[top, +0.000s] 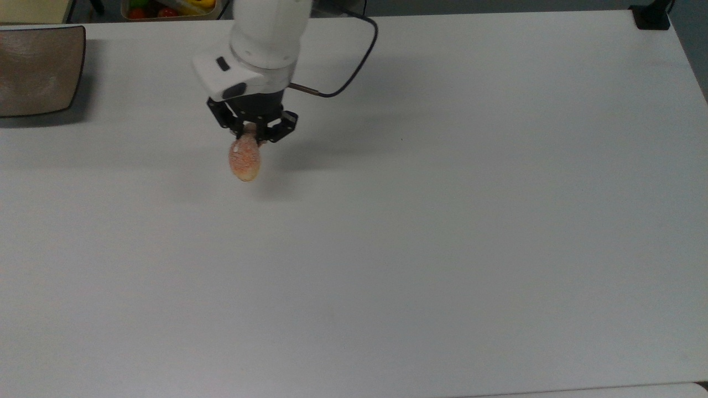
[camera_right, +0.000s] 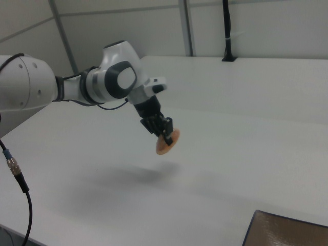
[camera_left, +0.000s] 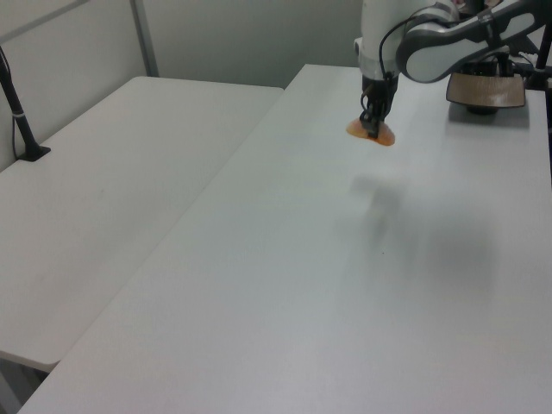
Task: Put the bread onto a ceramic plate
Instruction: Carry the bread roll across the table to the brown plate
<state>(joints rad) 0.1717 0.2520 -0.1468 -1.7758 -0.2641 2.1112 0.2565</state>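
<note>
a broad white table (top: 442, 249) carries the scene, matte and pale, with a second white table (camera_left: 103, 181) set alongside it across a narrow seam at the left view's left; grey partition walls (camera_left: 250, 34) with metal uprights close the room behind, a black pole (camera_right: 227, 31) on a foot stands at the far edge in the right view, and a bin of bright toy food (top: 168, 8) sits just past the table's edge at the top view's top. one white arm (top: 265, 33) reaches in, a black cable (top: 354, 61) looping from its wrist. its gripper (top: 250, 132) hangs above the table with the black fingers (camera_right: 167, 126) pinching the middle of the single bread (top: 244, 159), which is held clear of the surface and casts a soft shadow below it. the bun's long axis runs toward the top view's bottom edge, with the end nearer the arm lowest; its speckled orange-tan face with the short white stripe is turned to the top view, while the left view catches a smooth orange side. in the right view it tilts down toward the right view's lower left. one ceramic plate (top: 38, 69), square, brown-grey and glossy with a thin dark rim, lies at the top view's upper left corner, well apart from the bread, and a corner of it enters the right view at lower right (camera_right: 287, 230).
</note>
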